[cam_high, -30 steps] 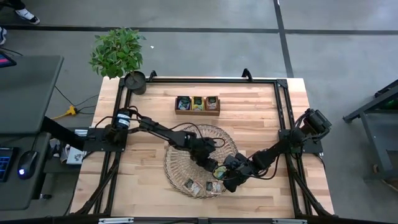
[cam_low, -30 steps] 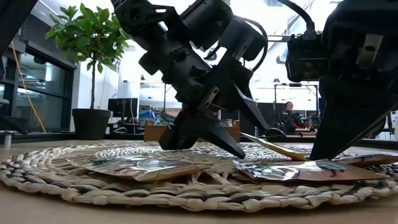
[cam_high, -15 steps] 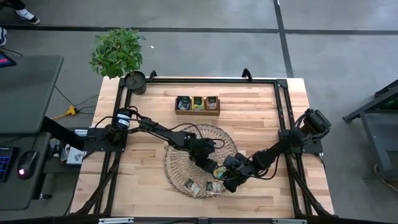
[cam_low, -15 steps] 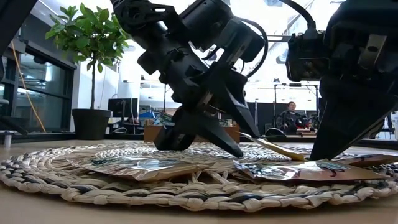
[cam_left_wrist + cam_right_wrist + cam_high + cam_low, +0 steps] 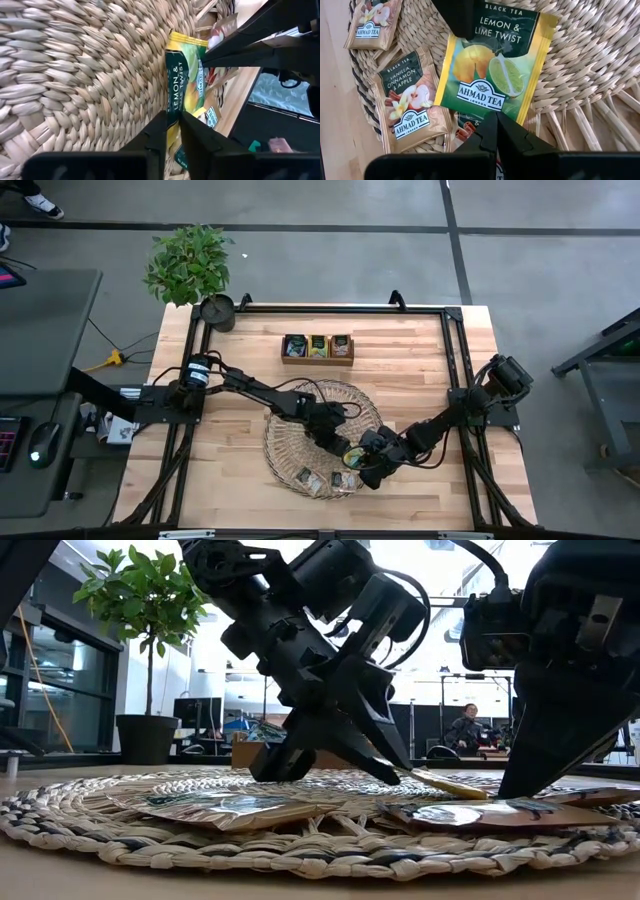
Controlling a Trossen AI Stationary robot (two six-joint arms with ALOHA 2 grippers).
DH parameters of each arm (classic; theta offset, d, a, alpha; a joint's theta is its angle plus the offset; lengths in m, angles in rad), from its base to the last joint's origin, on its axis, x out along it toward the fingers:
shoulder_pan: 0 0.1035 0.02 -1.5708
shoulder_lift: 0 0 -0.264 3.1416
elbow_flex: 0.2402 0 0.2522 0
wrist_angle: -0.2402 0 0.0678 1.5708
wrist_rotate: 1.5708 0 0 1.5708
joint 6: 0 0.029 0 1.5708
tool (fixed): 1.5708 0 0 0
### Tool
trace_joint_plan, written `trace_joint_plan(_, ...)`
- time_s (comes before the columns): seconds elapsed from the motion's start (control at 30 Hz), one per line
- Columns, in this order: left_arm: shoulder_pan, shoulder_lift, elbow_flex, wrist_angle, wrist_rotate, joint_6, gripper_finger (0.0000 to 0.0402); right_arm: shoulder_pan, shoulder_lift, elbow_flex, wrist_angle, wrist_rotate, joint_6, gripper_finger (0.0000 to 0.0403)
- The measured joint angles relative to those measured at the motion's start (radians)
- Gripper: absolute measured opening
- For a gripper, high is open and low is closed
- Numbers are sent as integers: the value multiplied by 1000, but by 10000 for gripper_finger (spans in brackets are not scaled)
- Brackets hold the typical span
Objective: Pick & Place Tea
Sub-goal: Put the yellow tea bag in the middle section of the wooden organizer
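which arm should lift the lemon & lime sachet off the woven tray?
Left. The left gripper has its fingers either side of the yellow-green sachet edge, nearly shut on it. The right gripper is shut, its tip at the sachet's opposite edge on the tray.

A flat square yellow-and-green paper tea sachet printed "Lemon & Lime Twist" (image 5: pixel 492 65) is lying tilted near the edge of the round woven straw tray (image 5: pixel 600 60), one edge lifting off the weave. Beside it, two tan paper sachets are lying flat, one labelled vanilla, cinnamon and apple (image 5: pixel 410 107), the other (image 5: pixel 372 22) nearer the rim. Another sachet is peeking out from beneath the yellow one.
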Motion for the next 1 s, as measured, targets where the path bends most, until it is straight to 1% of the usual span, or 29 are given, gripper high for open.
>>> trace_joint_plan(0.1,0,0,0,3,2,18,15,0,0,0,0,0,0,0)
trace_joint_plan(0.17,0,0,0,2,2,38,5,0,0,0,1,0,1,0)
trace_joint_plan(0.43,0,-1,0,0,13,72,1,0,-16,0,2,-4,-1,0)
trace_joint_plan(0.7,0,-2,0,-2,8,99,0,-13,-135,-3,-55,9,-24,0)
trace_joint_plan(0.8,0,-2,0,2,1,113,0,-22,-182,-4,-77,13,-56,0)
trace_joint_plan(1.0,12,-2,0,29,9,152,0,-41,-281,-2,-96,56,-83,0)
